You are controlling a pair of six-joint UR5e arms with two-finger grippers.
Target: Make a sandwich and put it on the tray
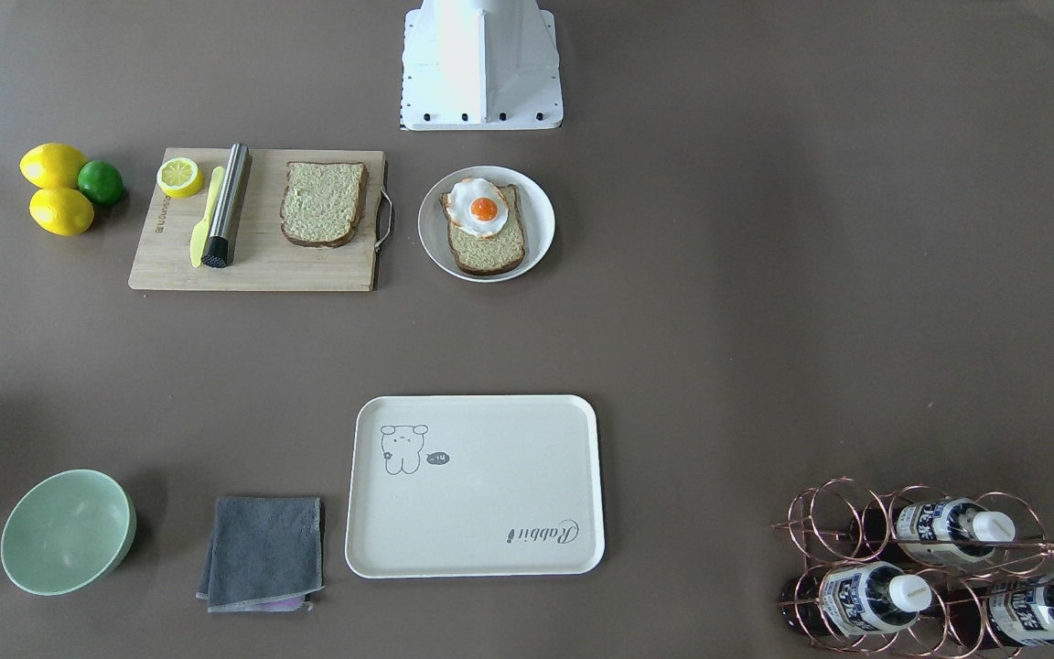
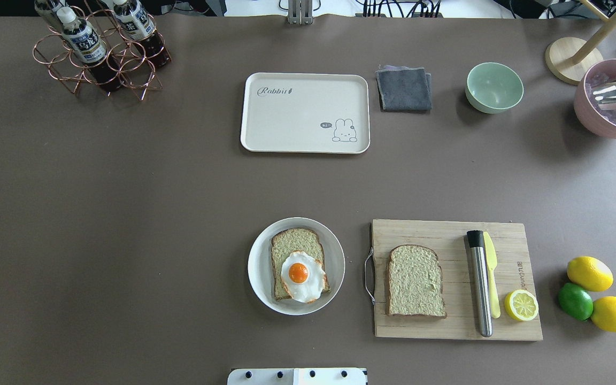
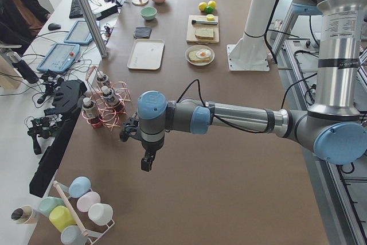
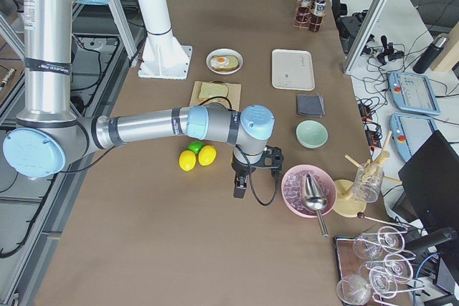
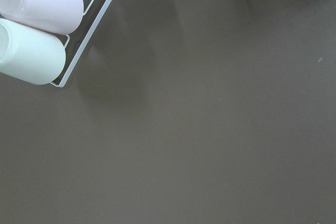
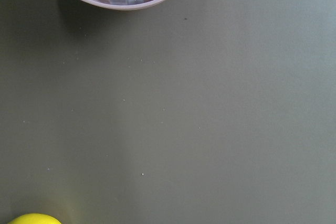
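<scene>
Sandwich: not assembled. One slice carries the egg on the plate; the second slice lies on the cutting board, at the plate's 3 o'clock.
Tray: at the plate's 12 o'clock, well apart.
Left jaws: over the worktop's far end; wide open.
Right jaws: wide open.
Risk: the egg overhangs its slice, so it may slide off during stacking or carrying.

Two bread slices, one egg, one tray, two whole lemons, one lime, three bottles.
</scene>
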